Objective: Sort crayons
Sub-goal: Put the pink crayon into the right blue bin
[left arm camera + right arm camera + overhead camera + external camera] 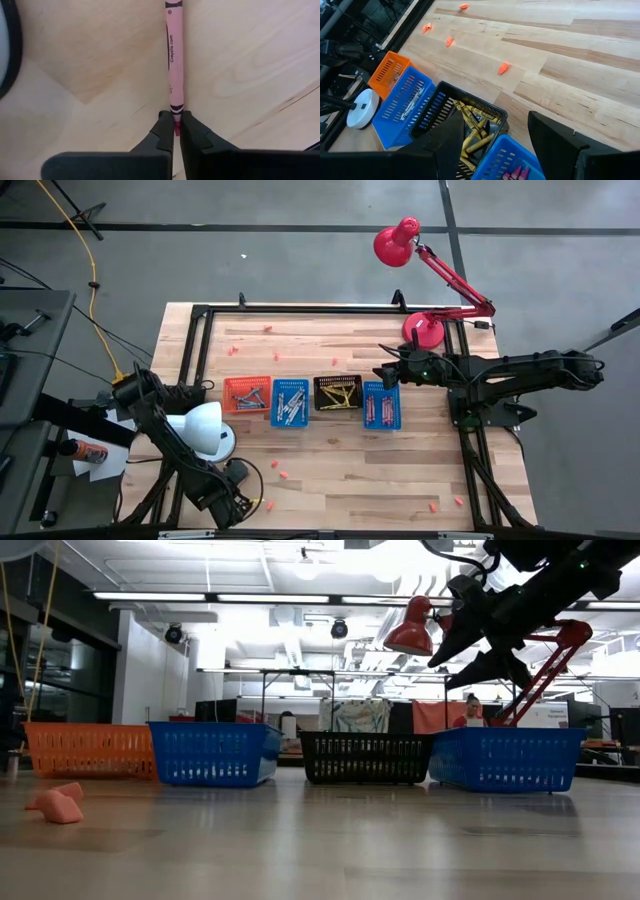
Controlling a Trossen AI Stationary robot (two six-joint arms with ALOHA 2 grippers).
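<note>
At the bottom left of the high view, the left gripper (250, 505) is down low on the pale wooden table (340, 460). Its two dark fingers (162, 134) are squeezed almost together. They pinch the tip of a long pink crayon with a paper wrapper (174, 60). The pink crayon lies flat on the wood and points straight away from the fingers.

In the middle of the high view, four small mesh baskets sit in a row. From left to right they are an orange basket (246, 394), a blue basket (290, 402), a black basket (338, 392) and another blue basket (381, 404). The black basket holds yellow crayons (475, 131). The blue basket on the right holds pink and red crayons (380, 407). The other two baskets hold crayons too, but their colours are hard to tell.

At the right of the high view, the right gripper (385, 374) hangs in the air above the black basket and the right blue basket. Its fingers (555, 145) are spread wide apart and hold nothing.

Small orange bits (503, 68) lie here and there on the table. A white lamp (203, 430) stands near the left arm, and a red lamp (420, 275) stands at the top right.
</note>
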